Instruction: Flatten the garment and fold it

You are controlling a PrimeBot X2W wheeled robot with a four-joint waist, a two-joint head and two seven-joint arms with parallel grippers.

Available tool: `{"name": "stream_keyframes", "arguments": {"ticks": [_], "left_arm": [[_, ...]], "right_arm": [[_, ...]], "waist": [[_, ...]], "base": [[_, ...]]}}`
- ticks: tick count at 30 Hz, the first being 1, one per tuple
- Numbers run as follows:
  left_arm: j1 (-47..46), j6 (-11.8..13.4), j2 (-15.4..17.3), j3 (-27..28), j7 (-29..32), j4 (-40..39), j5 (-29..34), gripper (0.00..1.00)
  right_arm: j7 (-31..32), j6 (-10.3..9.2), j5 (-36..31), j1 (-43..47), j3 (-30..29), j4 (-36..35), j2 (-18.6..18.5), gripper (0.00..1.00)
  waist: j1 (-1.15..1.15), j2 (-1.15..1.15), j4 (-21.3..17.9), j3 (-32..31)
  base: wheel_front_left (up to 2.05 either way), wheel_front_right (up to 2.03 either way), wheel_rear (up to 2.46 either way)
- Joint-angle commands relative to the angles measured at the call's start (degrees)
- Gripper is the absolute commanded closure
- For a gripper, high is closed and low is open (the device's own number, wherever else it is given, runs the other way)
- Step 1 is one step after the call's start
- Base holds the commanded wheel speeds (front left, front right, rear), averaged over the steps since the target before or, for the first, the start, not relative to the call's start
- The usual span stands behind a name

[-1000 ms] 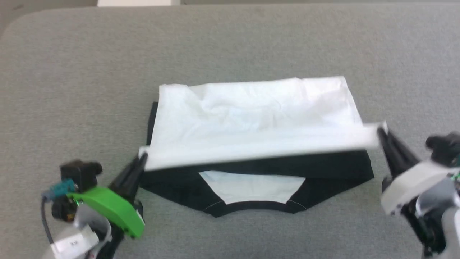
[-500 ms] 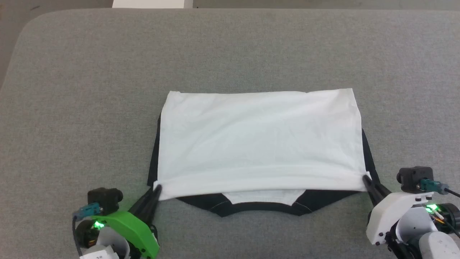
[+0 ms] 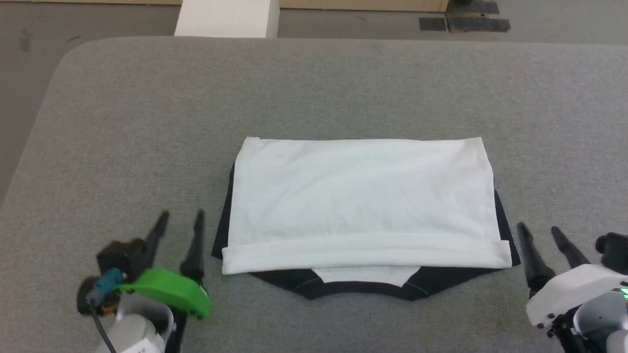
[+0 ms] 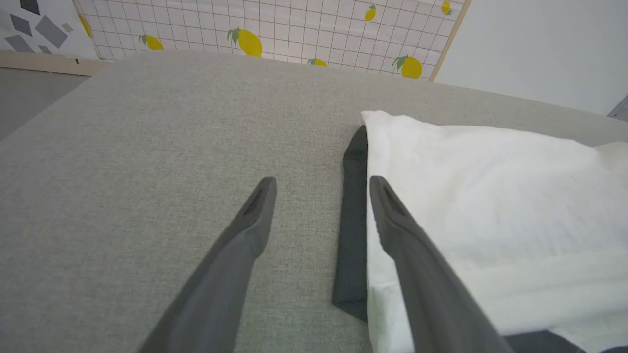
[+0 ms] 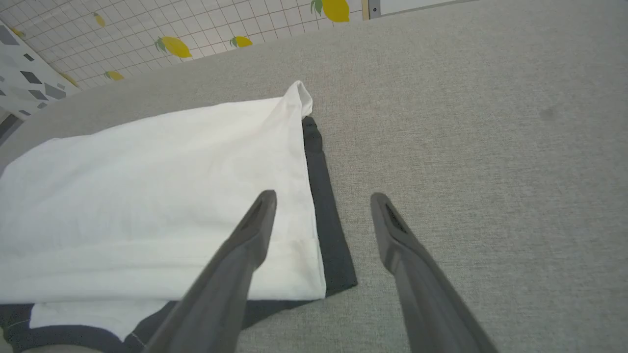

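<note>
A grey cloth-covered bench [image 3: 343, 83] with rounded far corners takes up most of the head view. Beyond its far edge a white block [image 3: 225, 17] stands on a grey floor [image 3: 343, 22]. The wrist views show a tiled wall [image 4: 274, 29] printed with lemons behind the bench.

The garment [image 3: 363, 196] lies flat near the middle of the bench, folded into a wide rectangle. Its white body is on top, with a doubled hem band along the near edge. Thin strips of black sleeve show down the garment's left and right sides. Below the hem band the black collar curves out, with a small white wedge inside it.

The left fingers [image 3: 196, 240] stand just beside the garment's near left corner. They are spread wide apart and hold nothing, their tips pointing away from the robot. The right fingers [image 3: 529, 255] stand just beside the garment's near right corner, likewise wide apart and empty. Both pairs are clear of the cloth in the head view.
</note>
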Motion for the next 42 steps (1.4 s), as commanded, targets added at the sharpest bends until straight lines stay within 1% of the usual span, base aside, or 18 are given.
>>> {"name": "stream_keyframes", "arguments": {"ticks": [1, 2, 4, 5, 9, 14, 20, 25, 29, 30, 31, 32, 36, 38, 42], "left_arm": [[-1.76, 0.52, -1.06, 2.06, -0.47, -2.20, 2.24, 0.00], [-1.83, 0.48, -3.67, 6.50, -0.50, -5.97, 5.90, 0.00], [-1.75, 0.19, -5.11, 8.72, -0.50, -6.97, 8.13, 0.00], [-1.84, -0.02, -5.74, 9.57, -0.51, -7.17, 8.99, 0.00], [-2.65, -1.57, -8.12, 12.03, -0.51, -6.85, 12.41, 0.00], [-2.80, -2.57, -10.92, 14.85, -0.52, -7.10, 15.69, 0.00], [-2.49, -4.71, -12.98, 17.34, -0.52, -6.37, 17.32, 0.00], [-2.57, -5.97, -13.91, 18.74, -0.52, -5.80, 18.56, 0.00], [-2.40, -6.84, -14.53, 19.59, -0.52, -5.20, 19.21, 0.00], [-2.38, -7.01, -14.63, 19.77, -0.52, -5.11, 19.32, 0.00], [-2.36, -7.19, -14.75, 20.00, -0.52, -5.02, 19.45, 0.00], [-2.34, -7.31, -14.85, 20.19, -0.52, -4.96, 19.56, 0.00], [-1.97, -7.71, -15.29, 20.98, -0.52, -4.92, 19.87, 0.00], [-1.67, -7.86, -15.49, 21.23, -0.52, -4.95, 20.00, 0.00], [-1.05, -8.09, -15.80, 21.67, -0.52, -5.14, 20.25, 0.00]], "right_arm": [[-1.17, -0.09, 0.37, -0.17, -0.81, -0.92, 0.58, 0.00], [-2.67, -0.09, 0.25, -1.89, -2.27, -0.90, 1.21, 0.00], [-2.95, -0.09, 0.20, -3.42, -2.86, 0.15, 1.40, 0.00], [-3.02, -0.09, 0.21, -4.20, -3.29, 0.88, 1.45, 0.00], [-1.08, -0.09, 2.44, -7.62, -4.76, 7.54, 1.51, 0.00], [2.39, -0.09, 3.62, -12.81, -4.46, 16.83, 1.52, 0.00], [5.76, -0.09, 2.92, -18.60, -3.06, 25.97, 1.52, 0.00], [7.77, -0.09, 0.23, -22.28, -4.11, 32.47, 1.53, 0.00], [11.41, -0.09, 0.71, -23.75, -2.82, 37.23, 1.53, 0.00], [12.12, -0.09, 1.21, -23.86, -2.42, 37.79, 1.53, 0.45], [12.67, -0.09, 2.04, -23.99, -2.01, 38.27, 1.53, 0.67], [12.80, -0.09, 2.66, -24.06, -1.59, 38.41, 1.53, 1.00], [11.66, -0.09, 4.81, -23.68, -0.79, 37.55, 1.53, 1.00], [10.56, -0.09, 3.53, -23.15, -1.99, 36.35, 1.53, 1.00], [9.11, -0.09, -1.18, -21.69, -6.99, 32.70, 1.52, 1.00]], "waist": [[0.01, 0.00, 0.45, -0.49], [0.01, 0.00, 0.47, -0.89], [0.01, 0.00, 0.46, -1.13], [0.01, 0.00, 0.47, -1.22], [0.01, 0.00, 0.53, -1.52], [0.01, 0.00, 0.60, -1.47], [0.01, 0.00, 1.03, -0.50], [0.01, 0.00, 1.53, 0.35], [0.01, 0.00, 1.86, 0.49], [0.01, 0.00, 1.89, 0.50], [0.01, 0.00, 1.89, 0.51], [0.01, 0.00, 1.87, 0.50], [0.01, 0.00, 1.45, 0.24], [0.01, 0.00, 1.23, 0.06], [0.01, 0.00, 0.78, -0.28]], "base": [[0.00, 0.00, 0.00], [0.00, 0.00, 0.00], [0.00, 0.00, 0.00], [0.00, 0.00, 0.00], [0.00, 0.00, 0.00], [0.00, 0.00, 0.00], [0.00, 0.00, 0.00], [0.00, 0.00, 0.00], [0.00, 0.00, 0.00], [0.00, 0.00, 0.00], [0.00, 0.00, 0.00], [0.00, 0.00, 0.00], [0.00, 0.00, 0.00], [0.00, 0.00, 0.00], [0.00, 0.00, 0.00]]}}
